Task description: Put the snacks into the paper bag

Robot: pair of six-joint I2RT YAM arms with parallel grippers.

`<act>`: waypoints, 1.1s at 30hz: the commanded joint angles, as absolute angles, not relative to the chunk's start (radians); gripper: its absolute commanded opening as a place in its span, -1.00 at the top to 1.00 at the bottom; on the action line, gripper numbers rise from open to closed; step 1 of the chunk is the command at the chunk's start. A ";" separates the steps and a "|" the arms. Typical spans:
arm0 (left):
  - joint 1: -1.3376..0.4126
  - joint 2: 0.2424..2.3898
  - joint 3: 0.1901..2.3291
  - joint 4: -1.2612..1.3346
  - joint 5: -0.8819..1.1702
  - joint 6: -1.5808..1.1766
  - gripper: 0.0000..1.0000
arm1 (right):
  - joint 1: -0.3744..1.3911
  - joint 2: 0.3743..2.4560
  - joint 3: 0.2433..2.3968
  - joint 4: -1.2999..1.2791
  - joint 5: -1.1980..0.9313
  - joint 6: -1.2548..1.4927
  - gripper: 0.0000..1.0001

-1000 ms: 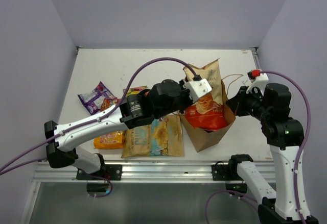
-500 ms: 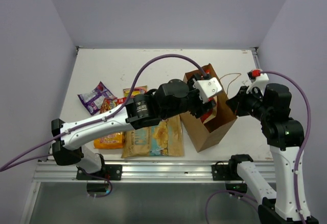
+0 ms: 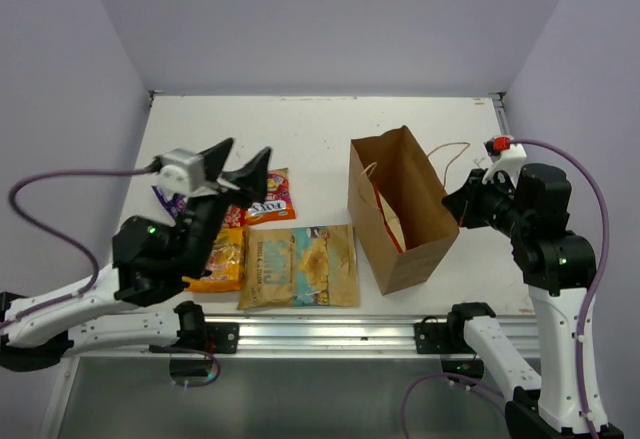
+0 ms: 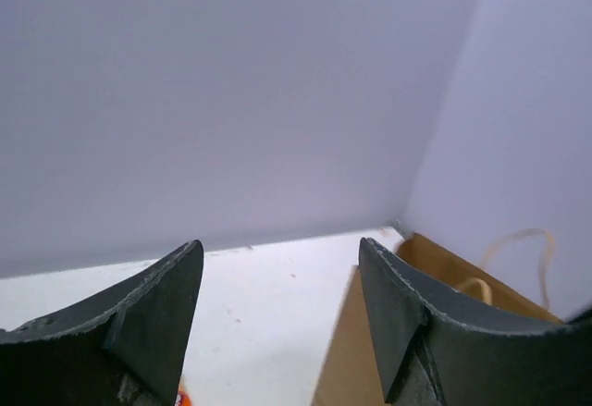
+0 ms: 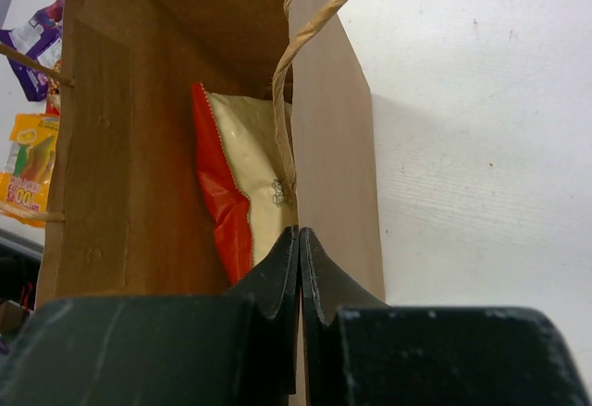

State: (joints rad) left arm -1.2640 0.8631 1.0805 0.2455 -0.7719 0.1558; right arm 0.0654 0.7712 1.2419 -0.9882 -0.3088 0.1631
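The brown paper bag stands open right of centre, and a red-and-cream snack lies inside it. My right gripper is shut on the bag's right rim by a twine handle. My left gripper hangs open and empty above the left group of snacks, pointing toward the back wall. Below it lie a large tan-and-blue packet, an orange-yellow packet and a multicoloured packet. The purple packet is mostly hidden by the left wrist.
The bag's upper corner shows at the right of the left wrist view. White table runs back to the walls. A metal rail edges the near side, close to the tan-and-blue packet.
My left arm has pulled out of the bag and swung back left, jaws opening. The red-and-cream snack stayed in the bag. The right arm has not moved.
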 commanded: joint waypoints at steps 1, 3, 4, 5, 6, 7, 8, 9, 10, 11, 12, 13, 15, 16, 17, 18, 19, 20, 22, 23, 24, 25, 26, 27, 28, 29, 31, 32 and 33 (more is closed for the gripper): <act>-1.266 0.638 0.783 0.509 -1.133 0.167 -0.45 | 0.067 0.765 1.279 -0.992 -0.330 0.150 1.00; -1.262 0.585 0.690 0.385 -1.265 0.070 -0.46 | 0.067 0.770 1.279 -0.991 -0.333 0.149 1.00; -1.264 0.565 0.686 0.277 -1.290 0.005 -0.46 | 0.067 0.770 1.279 -0.992 -0.336 0.149 1.00; -1.264 0.565 0.689 0.158 -1.319 -0.105 -0.48 | 0.067 0.770 1.279 -0.992 -0.339 0.150 1.00; -1.264 0.574 0.702 0.043 -1.319 -0.271 -0.49 | 0.067 0.770 1.281 -0.994 -0.339 0.147 1.00; -1.262 0.607 0.712 -0.173 -1.306 -0.349 -0.52 | 0.067 0.769 1.279 -0.993 -0.339 0.149 1.00; -1.264 0.635 0.725 -0.283 -1.286 -0.439 -0.57 | 0.067 0.767 1.276 -0.992 -0.336 0.149 1.00; -1.264 0.672 0.767 -0.509 -1.267 -0.642 -0.61 | 0.067 0.765 1.276 -0.992 -0.336 0.150 1.00; -1.264 0.749 0.785 -0.594 -1.255 -0.722 -0.66 | 0.066 0.764 1.273 -0.992 -0.336 0.150 1.00; -1.262 0.788 0.811 -0.659 -1.215 -0.774 -0.74 | 0.067 0.764 1.275 -0.992 -0.339 0.150 1.00; -1.258 0.828 0.822 -0.737 -1.185 -0.831 -0.79 | 0.067 0.761 1.272 -0.992 -0.341 0.153 1.00; -1.252 0.900 0.830 -0.759 -1.145 -0.841 -0.82 | 0.067 0.761 1.272 -0.992 -0.341 0.153 1.00; -1.195 0.957 0.816 -0.753 -1.005 -0.829 -0.89 | 0.067 0.758 1.270 -0.992 -0.344 0.155 1.00; -1.160 0.988 0.799 -0.730 -0.941 -0.807 -0.90 | 0.067 0.756 1.269 -0.992 -0.344 0.155 1.00; -1.110 0.989 0.740 -0.698 -0.805 -0.790 -0.92 | 0.067 0.753 1.267 -0.992 -0.345 0.153 1.00; -1.006 0.980 0.706 -0.613 -0.735 -0.741 -0.99 | 0.067 0.749 1.269 -0.994 -0.345 0.155 1.00; -0.959 0.930 0.666 -0.563 -0.688 -0.721 -1.00 | 0.067 0.747 1.266 -0.996 -0.347 0.153 1.00; -0.927 0.902 0.626 -0.511 -0.613 -0.700 -1.00 | 0.067 0.744 1.264 -0.996 -0.347 0.155 1.00; -0.853 0.853 0.549 -0.450 -0.566 -0.669 -1.00 | 0.067 0.739 1.259 -0.996 -0.350 0.152 1.00; -0.833 0.856 0.532 -0.449 -0.557 -0.666 -1.00 | 0.067 0.736 1.256 -0.996 -0.351 0.152 1.00; -0.795 0.876 0.540 -0.436 -0.526 -0.641 -1.00 | 0.067 0.736 1.253 -0.994 -0.354 0.152 1.00; -0.784 0.888 0.538 -0.410 -0.500 -0.631 -1.00 | 0.067 0.736 1.252 -0.993 -0.356 0.152 1.00; -0.775 0.903 0.522 -0.381 -0.445 -0.627 -1.00 | 0.067 0.736 1.252 -0.991 -0.356 0.153 1.00; -0.755 0.920 0.511 -0.324 -0.411 -0.614 -1.00 | 0.067 0.736 1.252 -0.991 -0.359 0.153 1.00; -0.744 0.951 0.499 -0.298 -0.367 -0.612 -1.00 | 0.067 0.735 1.255 -0.992 -0.359 0.152 1.00; -0.741 0.960 0.471 -0.273 -0.356 -0.617 -1.00 | 0.067 0.735 1.256 -0.994 -0.359 0.153 1.00; -0.744 0.928 0.437 -0.215 -0.356 -0.623 -1.00 | 0.067 0.729 1.258 -1.002 -0.357 0.146 1.00; -0.744 0.904 0.430 -0.206 -0.365 -0.623 -1.00 | 0.067 0.727 1.255 -1.003 -0.357 0.144 1.00; -0.745 0.876 0.416 -0.196 -0.376 -0.617 -1.00 | 0.067 0.726 1.252 -1.005 -0.354 0.143 1.00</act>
State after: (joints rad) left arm -0.7479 0.9340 0.4519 -0.3225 -0.4412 -0.6308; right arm 0.0654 0.7383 1.2415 -1.0073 -0.3325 0.1608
